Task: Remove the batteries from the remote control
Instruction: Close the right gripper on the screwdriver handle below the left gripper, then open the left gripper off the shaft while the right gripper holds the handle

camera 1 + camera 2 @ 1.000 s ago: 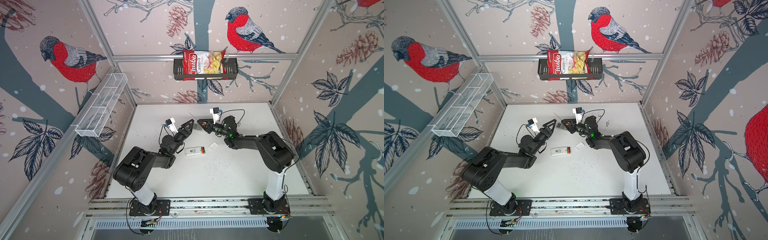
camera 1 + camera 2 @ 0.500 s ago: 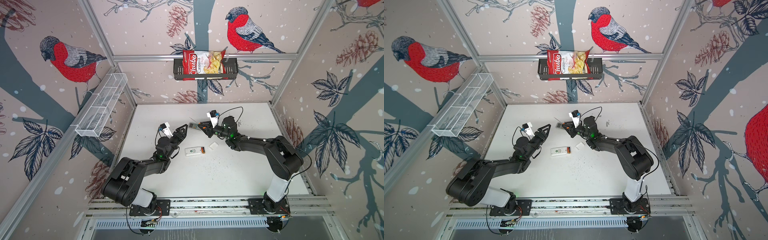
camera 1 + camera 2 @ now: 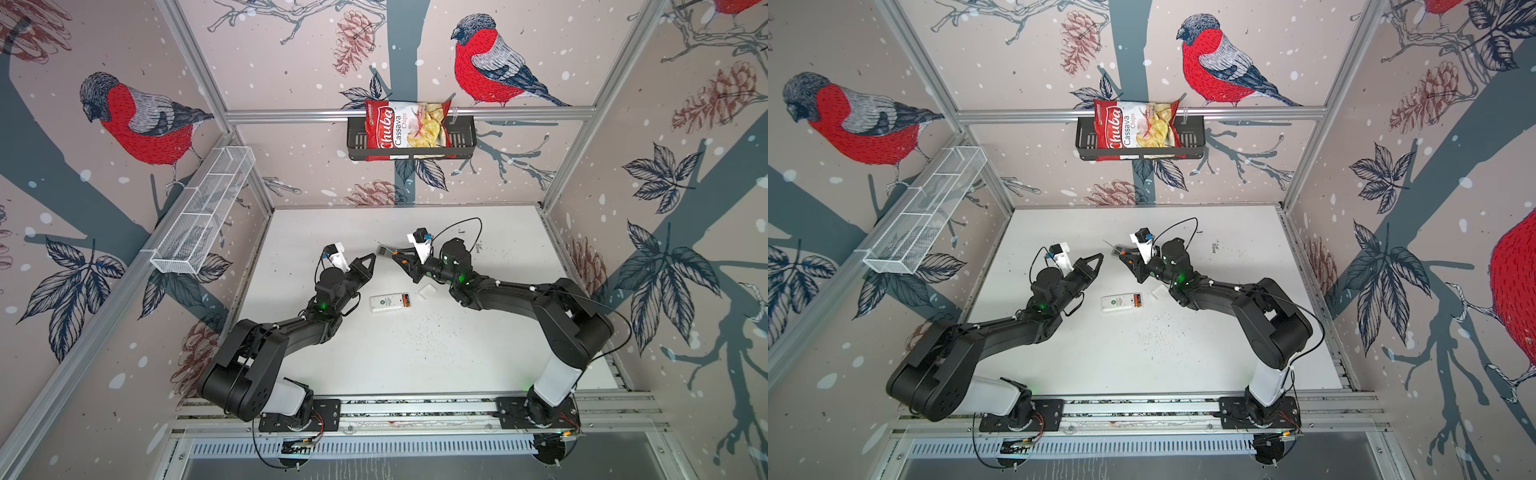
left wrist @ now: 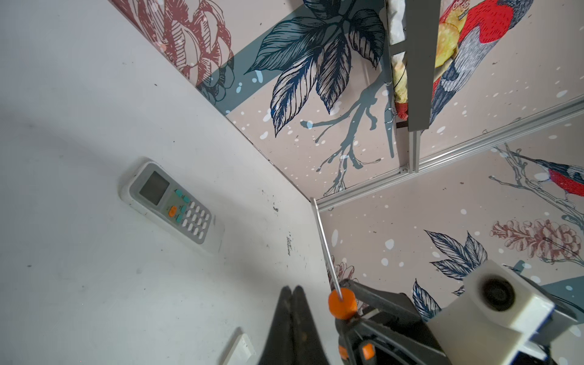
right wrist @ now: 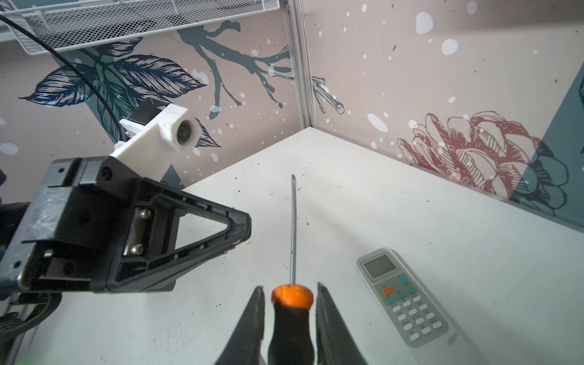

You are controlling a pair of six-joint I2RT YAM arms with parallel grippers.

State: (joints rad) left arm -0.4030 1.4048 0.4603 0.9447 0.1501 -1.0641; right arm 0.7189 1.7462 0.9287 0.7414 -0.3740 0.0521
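A white remote control (image 3: 384, 303) (image 3: 1117, 303) lies face down mid-table with its compartment open, and dark-and-orange batteries (image 3: 405, 300) (image 3: 1137, 300) sit in its end. Its small white cover (image 3: 427, 291) (image 4: 240, 349) lies beside it. A second, grey remote control (image 3: 384, 251) (image 4: 172, 205) (image 5: 404, 303) lies face up farther back. My left gripper (image 3: 371, 259) (image 4: 292, 289) is shut and empty, hovering behind the white remote. Facing it, my right gripper (image 3: 397, 257) (image 5: 290, 290) is shut on an orange-and-black screwdriver (image 5: 292, 316) (image 4: 342, 303), its shaft pointing to the left and slightly toward the back.
A black wall basket (image 3: 461, 143) holding a chips bag (image 3: 405, 124) hangs on the back wall. A white wire shelf (image 3: 203, 212) runs along the left wall. The two gripper tips are close together above the table, near the grey remote.
The left gripper's jaws have gone from wide open to shut, with nothing between them, and it drew back slightly from the right gripper. The right gripper still holds the screwdriver.
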